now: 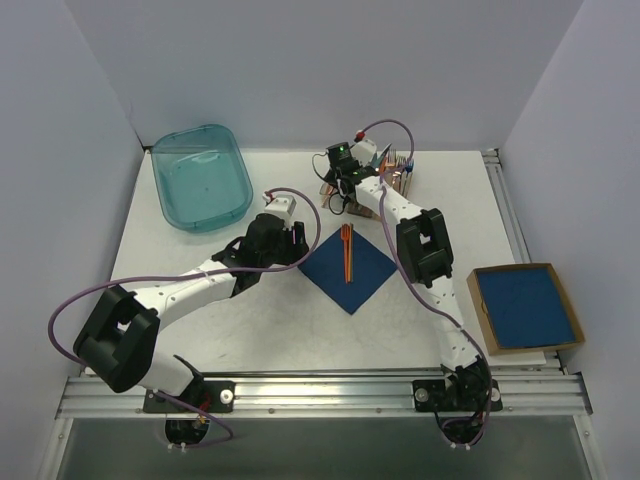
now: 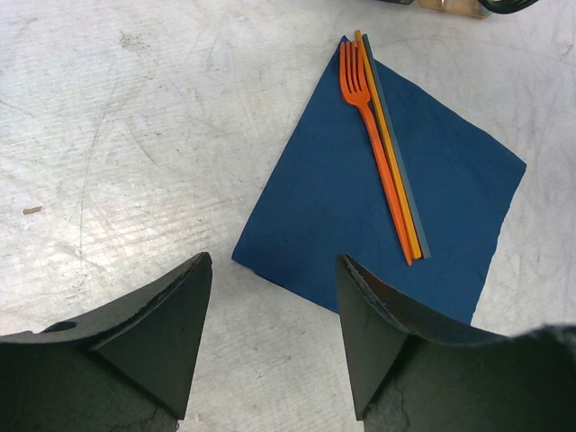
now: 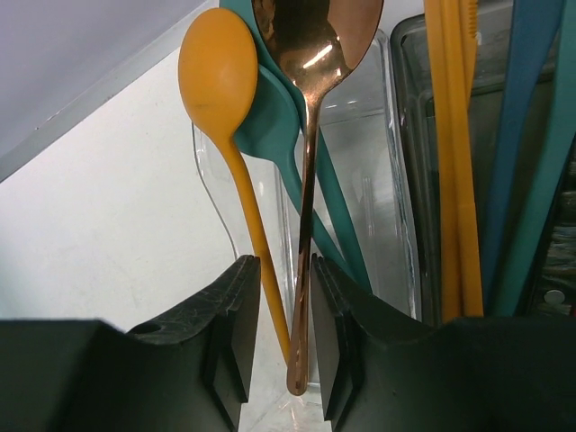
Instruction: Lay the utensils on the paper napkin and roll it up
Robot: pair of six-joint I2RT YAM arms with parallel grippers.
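While the fork (image 2: 373, 135) and a 2nd slim orange piece (image 2: 393, 162) lie side by side along the napkin (image 2: 333, 189)'s diagonal, the copper spoon (image 3: 310, 54) sits in a clear holder (image 3: 387, 180) just past the napkin's far corner. An orange spoon (image 3: 216, 72) and a teal spoon (image 3: 274, 117) crowd against it.

The R hand (image 3: 283, 270) is at that holder with its jaws narrow. The copper handle's end shows in the gap between them, and the orange handle runs thru the same gap. Can't tell if anything is actually pinched. The L hand (image 2: 274, 270) hovers low at the napkin's left corner, jaws apart, nothing in them.

My judgement on handling:
- **Spoon:** stiff, light and glossy, so prob. slippery, and the slim handle may swivel in the grip. Best hold is partway up the handle, clear of the orange one so that doesn't come out too. Draw it out along its own length, since the bowl nests against the teal one.
- **Napkin:** thin, soft, v. light, so it will likely slide or crumple on the table (image 2: 135, 135). Take it at a corner w/ the cutlery pinning it down.
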